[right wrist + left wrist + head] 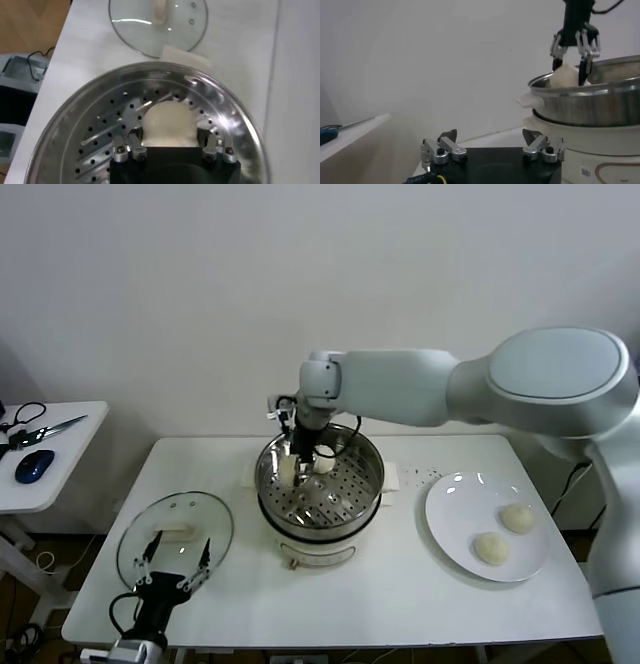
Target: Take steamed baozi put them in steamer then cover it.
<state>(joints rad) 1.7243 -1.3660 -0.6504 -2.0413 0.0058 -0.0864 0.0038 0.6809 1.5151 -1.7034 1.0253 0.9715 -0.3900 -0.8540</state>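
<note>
Two baozi (504,533) on plate (445,524), head view only.

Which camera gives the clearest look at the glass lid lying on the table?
The head view: the whole glass lid lies flat on the table, by the left tool. The right wrist view shows most of it, cut at the edge. The left wrist view shows none.
</note>
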